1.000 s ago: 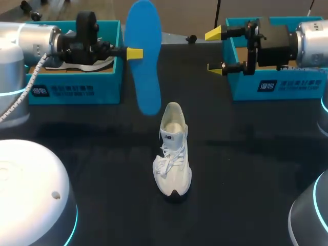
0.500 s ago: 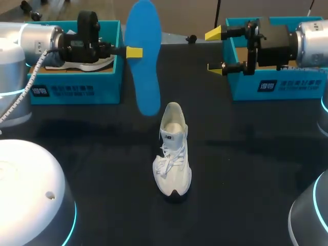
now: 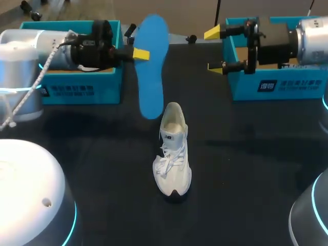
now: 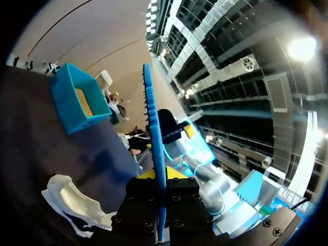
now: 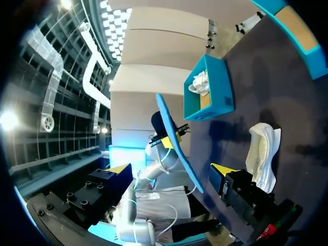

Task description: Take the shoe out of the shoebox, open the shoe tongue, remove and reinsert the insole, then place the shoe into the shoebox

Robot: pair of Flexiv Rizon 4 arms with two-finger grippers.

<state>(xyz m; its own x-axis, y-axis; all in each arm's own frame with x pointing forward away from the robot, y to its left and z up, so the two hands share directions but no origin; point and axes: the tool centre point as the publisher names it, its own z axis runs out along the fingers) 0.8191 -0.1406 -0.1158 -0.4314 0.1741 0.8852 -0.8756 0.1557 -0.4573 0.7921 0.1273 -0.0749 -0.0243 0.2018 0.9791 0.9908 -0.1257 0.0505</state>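
the left arm (image 3: pixel 54 43) hides most of the left shoebox (image 3: pixel 77 91) interior.

Illegible white print is borne on the left teal cardboard shoebox (image 3: pixel 77 91) and the right teal cardboard shoebox (image 3: pixel 292 85).

Two boxes: left box (image 3: pixel 110 87), right box (image 3: pixel 243 86). One insole (image 3: pixel 151 72). Two shoes: worktop shoe (image 3: pixel 172 154), boxed shoe (image 5: pixel 201 82).

Bright overhead glare in wrist views; soft shadows across the dark table (image 3: pixel 246 154)
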